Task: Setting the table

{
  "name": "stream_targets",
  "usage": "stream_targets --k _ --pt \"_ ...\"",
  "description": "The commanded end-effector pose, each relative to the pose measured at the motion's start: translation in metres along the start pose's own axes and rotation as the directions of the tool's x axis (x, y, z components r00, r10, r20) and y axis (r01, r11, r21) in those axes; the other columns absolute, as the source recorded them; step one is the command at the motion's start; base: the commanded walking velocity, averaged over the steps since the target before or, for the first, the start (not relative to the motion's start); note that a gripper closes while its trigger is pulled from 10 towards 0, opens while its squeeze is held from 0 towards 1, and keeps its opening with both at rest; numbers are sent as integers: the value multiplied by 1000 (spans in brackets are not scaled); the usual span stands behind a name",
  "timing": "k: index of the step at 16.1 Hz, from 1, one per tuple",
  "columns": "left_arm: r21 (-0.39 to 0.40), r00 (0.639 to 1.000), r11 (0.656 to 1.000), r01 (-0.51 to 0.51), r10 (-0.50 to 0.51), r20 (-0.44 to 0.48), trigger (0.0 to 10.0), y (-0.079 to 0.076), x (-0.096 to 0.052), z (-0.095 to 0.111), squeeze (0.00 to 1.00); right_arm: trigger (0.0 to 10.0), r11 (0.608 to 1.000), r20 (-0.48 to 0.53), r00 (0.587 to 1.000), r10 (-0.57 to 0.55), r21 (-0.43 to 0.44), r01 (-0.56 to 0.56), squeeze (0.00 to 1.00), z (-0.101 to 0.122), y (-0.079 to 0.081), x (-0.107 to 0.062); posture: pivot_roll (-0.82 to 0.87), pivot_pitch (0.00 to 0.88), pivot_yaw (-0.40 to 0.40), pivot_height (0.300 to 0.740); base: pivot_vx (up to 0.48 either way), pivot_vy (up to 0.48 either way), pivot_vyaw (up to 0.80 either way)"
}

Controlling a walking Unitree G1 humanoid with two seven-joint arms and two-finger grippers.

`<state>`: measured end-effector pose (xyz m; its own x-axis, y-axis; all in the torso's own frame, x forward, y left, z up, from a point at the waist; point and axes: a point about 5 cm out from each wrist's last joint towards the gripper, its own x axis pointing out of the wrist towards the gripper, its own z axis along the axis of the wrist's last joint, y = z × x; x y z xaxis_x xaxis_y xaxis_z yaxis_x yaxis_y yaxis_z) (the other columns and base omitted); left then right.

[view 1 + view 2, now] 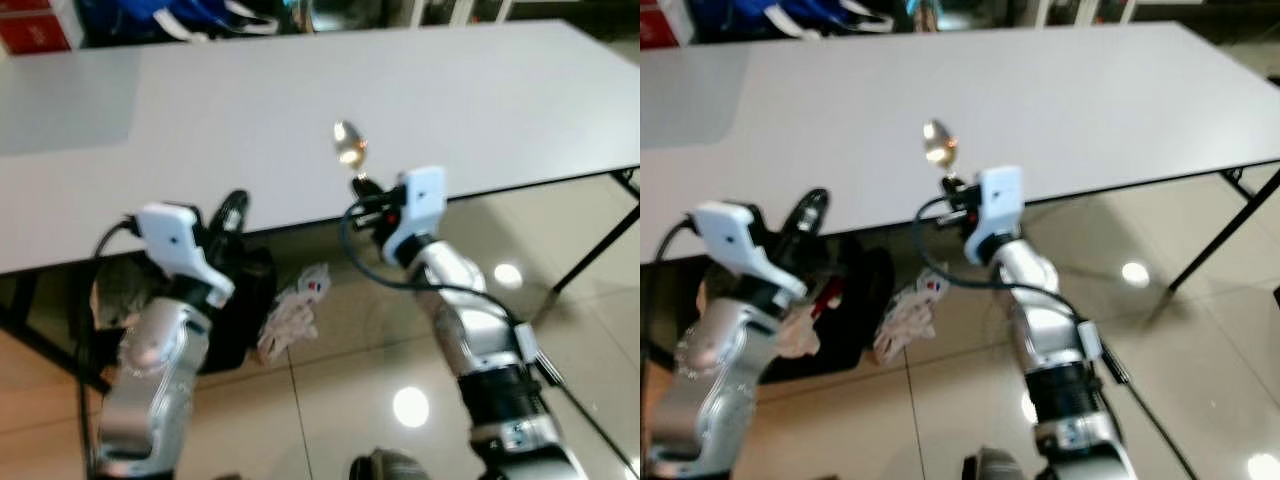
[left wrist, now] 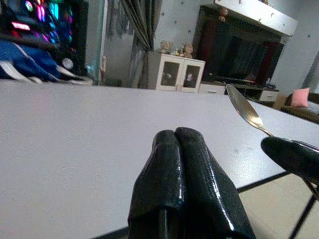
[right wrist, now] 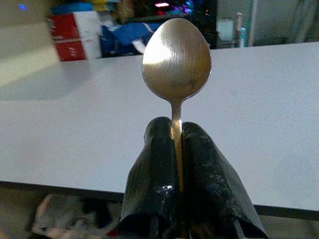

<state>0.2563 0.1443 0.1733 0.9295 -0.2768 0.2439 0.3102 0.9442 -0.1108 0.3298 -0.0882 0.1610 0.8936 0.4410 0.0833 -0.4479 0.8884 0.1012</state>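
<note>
One spoon (image 3: 176, 59) clamped pointing forward in the right gripper (image 3: 177, 130) at the near edge of the white table (image 1: 300, 90).
Its handle sits pinched between both black fingers, bowl extending beyond the fingertips over the tabletop; beside it, the left gripper (image 2: 177, 137) hovers empty, fingers pressed together, at the same table edge.

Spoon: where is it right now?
The spoon is clamped in the right gripper, bowl forward, over the near edge of the white table, right of the left gripper.
</note>
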Motion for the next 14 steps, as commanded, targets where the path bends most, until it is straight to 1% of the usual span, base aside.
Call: stream_targets --k 1,3,5,7,9,11,12,13,14 --pt "23 1000 1000 -10 10 2 10000 3 0 2 0 10000 1000 19 1000 23 2 -23 0 6 3 1 -121 122 4 740 480 0 0" --pt "23 1000 1000 -13 13 3 10000 3 0 2 0 10000 998 28 998 56 -1 -56 0 8 4 0 -120 125 2 740 480 0 0" --pt "26 1000 999 -22 22 3 10000 4 0 2 0 10000 995 22 995 93 -49 -92 0 9 6 0 -121 125 -1 740 480 0 800" --pt "21 1000 999 -28 27 3 10000 3 -1 2 0 10000 993 27 994 108 -60 -107 0 10 7 -1 -125 125 -3 740 480 0 719" --pt "21 1000 999 -27 27 0 10000 3 0 0 0 10000 996 -3 998 61 -67 -61 0 7 2 2 -129 122 -6 740 480 0 0" --pt "17 1000 1000 -27 27 -2 10000 2 1 -1 0 10000 989 -47 996 -77 -128 70 0 4 -17 3 -133 120 -10 740 480 0 0" --pt "6 1000 1000 -29 29 -8 10000 1 1 -2 0 10000 971 -87 982 -168 -186 149 0 0 -30 4 -133 118 -12 740 311 0 0" --pt "-1 1000 1000 -28 28 -13 10000 0 2 -3 0 10000 956 -108 971 -213 -227 185 0 -2 -38 3 -133 118 -12 740 0 0 0" --pt "12 1000 1000 -14 14 -27 10000 -2 1 -5 0 10000 946 -128 960 -247 -248 211 0 -4 -45 4 -129 117 -14 740 0 0 0"
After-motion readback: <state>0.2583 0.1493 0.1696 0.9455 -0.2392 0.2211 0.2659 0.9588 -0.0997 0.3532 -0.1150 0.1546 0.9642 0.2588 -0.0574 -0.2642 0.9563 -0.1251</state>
